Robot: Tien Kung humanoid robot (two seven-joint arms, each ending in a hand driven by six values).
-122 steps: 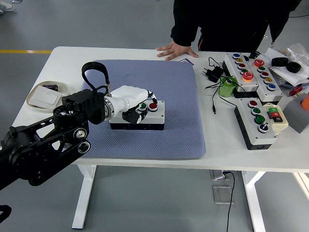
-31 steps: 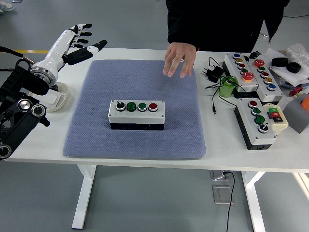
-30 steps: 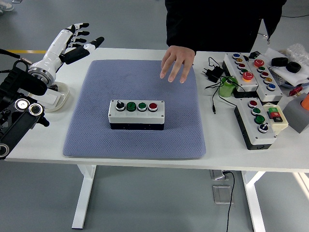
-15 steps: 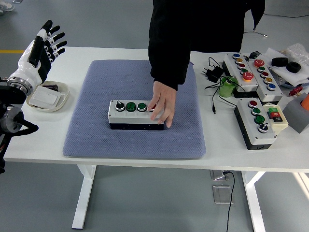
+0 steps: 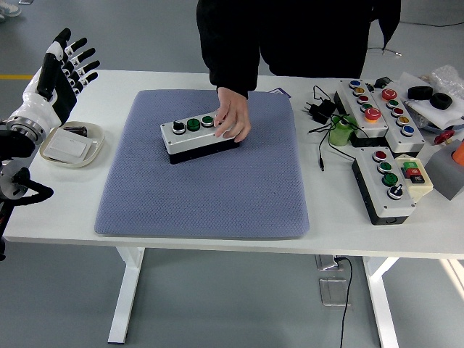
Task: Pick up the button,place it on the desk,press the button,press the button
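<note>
Left hand raised, fingers spread wide, holding nothing; button box well right of fingertips, gripped by person's hand. Best waiting, then pressing squarely downward.

A robotics test lab: a white height-adjustable table on a grey industrial floor with a yellow line, spare push-button control boxes, a power adapter and loose cables along one side.
</note>
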